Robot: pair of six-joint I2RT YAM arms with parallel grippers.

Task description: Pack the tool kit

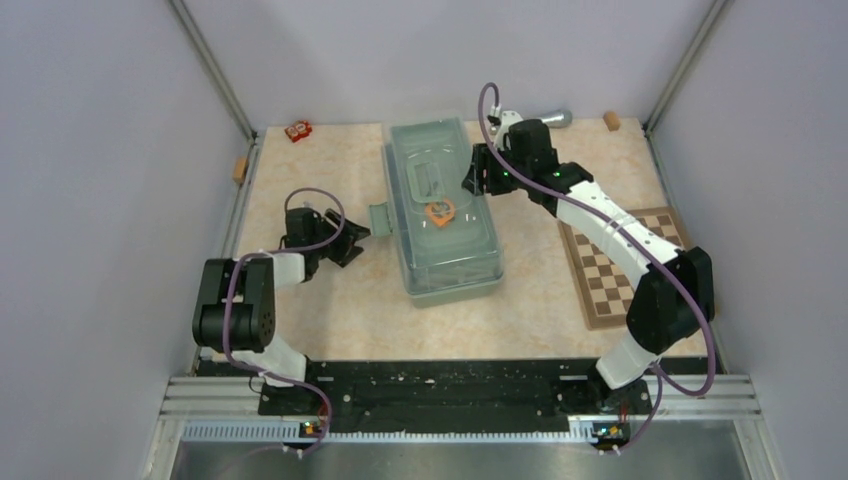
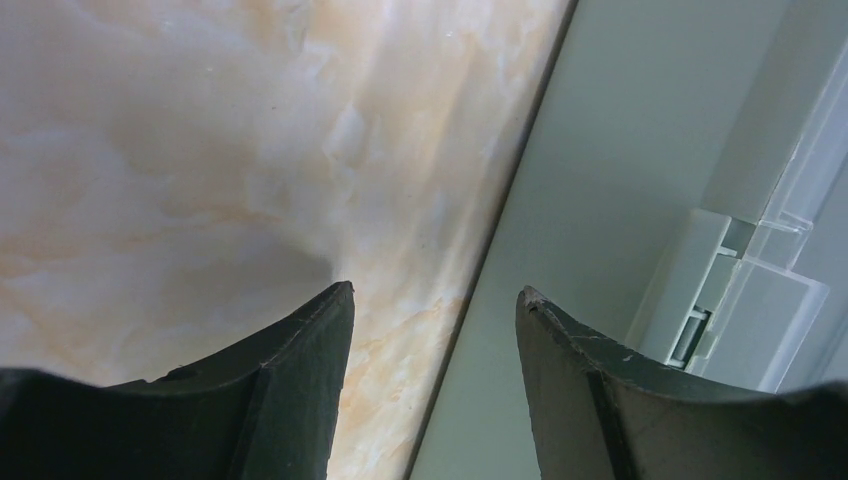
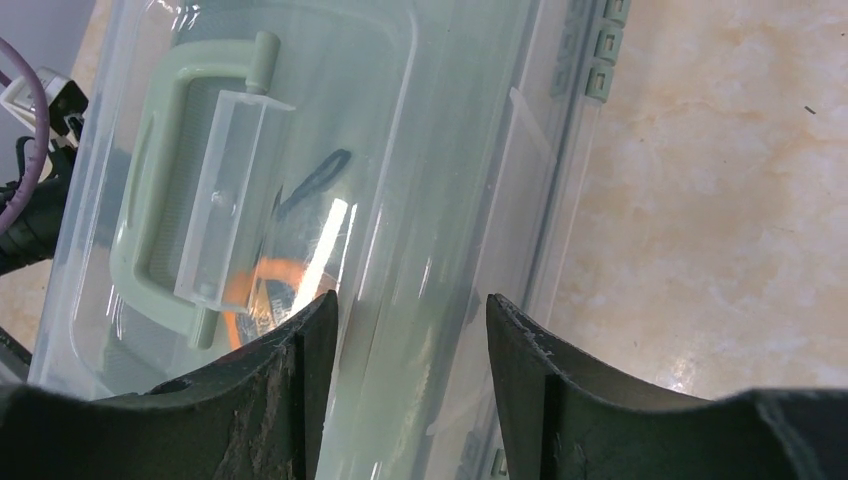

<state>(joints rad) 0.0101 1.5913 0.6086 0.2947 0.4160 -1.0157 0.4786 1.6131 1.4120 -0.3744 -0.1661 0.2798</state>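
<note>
The sage-green toolbox point(image 1: 445, 270) stands in the middle of the table with its translucent lid point(image 1: 440, 160) down. An orange tape measure point(image 1: 439, 211) shows through the lid; it also glows orange in the right wrist view point(image 3: 262, 285), under the lid's handle point(image 3: 170, 215). My right gripper point(image 1: 472, 175) is open, over the lid's right edge point(image 3: 430, 250). My left gripper point(image 1: 358, 235) is open and empty, just left of the box's green side latch point(image 1: 379, 217); the left wrist view shows the box wall point(image 2: 600, 180) and the latch point(image 2: 740, 310). Pliers and screwdrivers are hidden.
A brown-and-cream chessboard point(image 1: 625, 262) lies to the right of the box. A grey metal cylinder point(image 1: 553, 118) and a small wooden block point(image 1: 611, 121) lie at the back right. A small red-orange object point(image 1: 298, 131) sits at the back left, a wooden block point(image 1: 240, 168) at the left edge.
</note>
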